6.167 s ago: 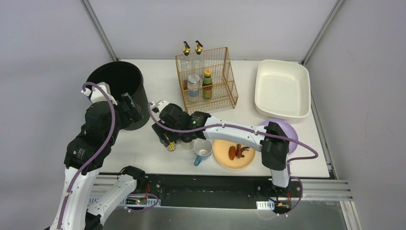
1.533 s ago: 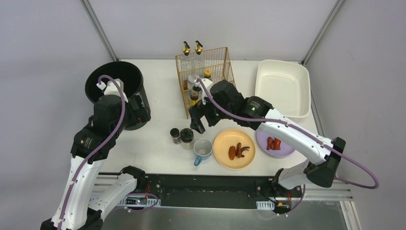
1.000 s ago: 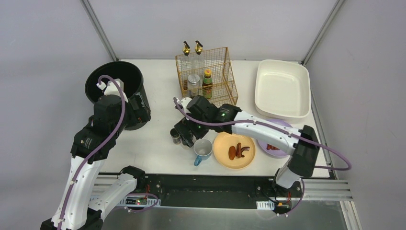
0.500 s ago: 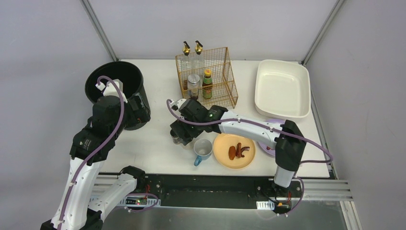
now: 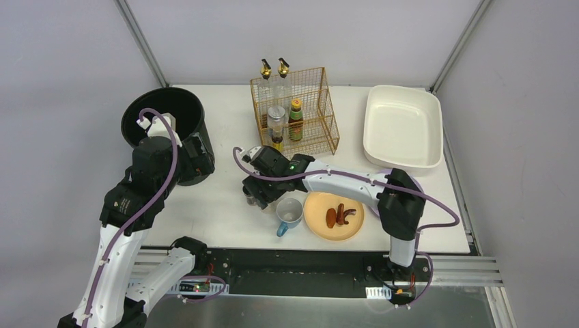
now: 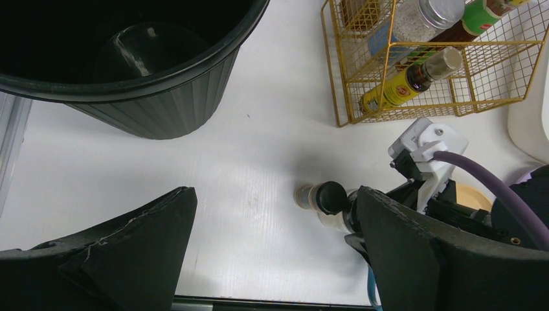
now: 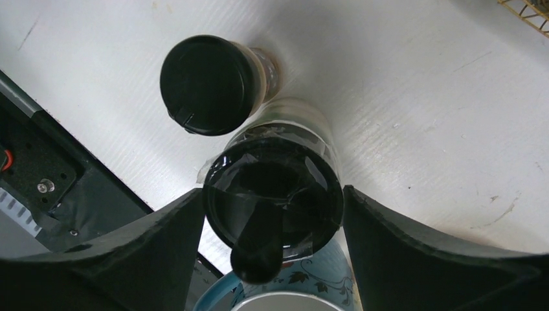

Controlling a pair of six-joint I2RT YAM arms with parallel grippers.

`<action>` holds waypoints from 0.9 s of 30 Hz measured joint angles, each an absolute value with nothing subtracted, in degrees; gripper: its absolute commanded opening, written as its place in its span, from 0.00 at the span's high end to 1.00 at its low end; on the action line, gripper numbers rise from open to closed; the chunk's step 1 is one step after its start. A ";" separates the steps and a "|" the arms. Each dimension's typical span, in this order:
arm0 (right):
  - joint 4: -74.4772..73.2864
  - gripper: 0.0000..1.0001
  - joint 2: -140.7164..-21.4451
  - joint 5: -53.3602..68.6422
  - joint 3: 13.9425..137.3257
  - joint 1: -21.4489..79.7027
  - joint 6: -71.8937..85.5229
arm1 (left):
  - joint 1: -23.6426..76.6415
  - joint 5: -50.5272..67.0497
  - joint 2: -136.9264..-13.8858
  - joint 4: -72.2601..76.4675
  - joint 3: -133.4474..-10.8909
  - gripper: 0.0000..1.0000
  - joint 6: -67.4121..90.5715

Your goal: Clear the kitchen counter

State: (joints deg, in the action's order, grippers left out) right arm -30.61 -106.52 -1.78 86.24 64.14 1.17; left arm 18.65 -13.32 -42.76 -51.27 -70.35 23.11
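- Counter (image 5: 205, 212): white top running from the near rail to the far wall. Not yet cleared.
- Near edge: mug (image 5: 290, 213), with an orange plate (image 5: 317, 219) of food scraps to its right.
- Just left of the mug: big jar (image 7: 278, 162), upright, its long axis pointing straight up at the right gripper (image 7: 273, 214). The gripper is directly above, one finger on each side. The pads sit right at the jar's sides; cannot tell whether they press yet.
- Small jar (image 7: 207, 84) stands just left of the big jar, touching or nearly so. The mug rim is close on the right side. Both crowd the fingers, so a straight lift looks like the clean way out.
- Right arm is the one on the jar. Left gripper (image 6: 275, 194) is well off to the left by the bin (image 6: 162, 110), jaws wide with nothing between them.
- Far: rack (image 5: 328, 130) of bottles at centre, tub (image 5: 403, 126) at far right. The rack is the likely home for the jar and lies straight beyond the gripper.
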 measured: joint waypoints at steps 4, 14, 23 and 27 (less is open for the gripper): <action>-30.65 0.39 -107.59 -2.22 86.35 64.23 1.34 | 18.65 -13.32 -42.76 -51.27 -70.35 0.00 23.11; -30.87 0.67 -107.68 -4.75 86.76 65.36 0.86 | 18.65 -13.32 -42.92 -51.27 -70.35 0.00 23.09; -32.34 0.70 -103.39 -8.40 86.76 65.71 -0.30 | 18.65 -13.28 -44.14 -51.22 -70.35 0.00 23.09; -32.95 0.71 -98.10 -10.57 86.80 65.60 -1.54 | 18.65 -12.80 -44.47 -51.16 -70.35 0.01 23.09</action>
State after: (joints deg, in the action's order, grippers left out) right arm -32.95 -98.10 -10.57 86.80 65.60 -1.54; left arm 18.65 -12.80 -44.47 -51.16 -70.35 23.09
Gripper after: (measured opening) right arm 0.655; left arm 0.995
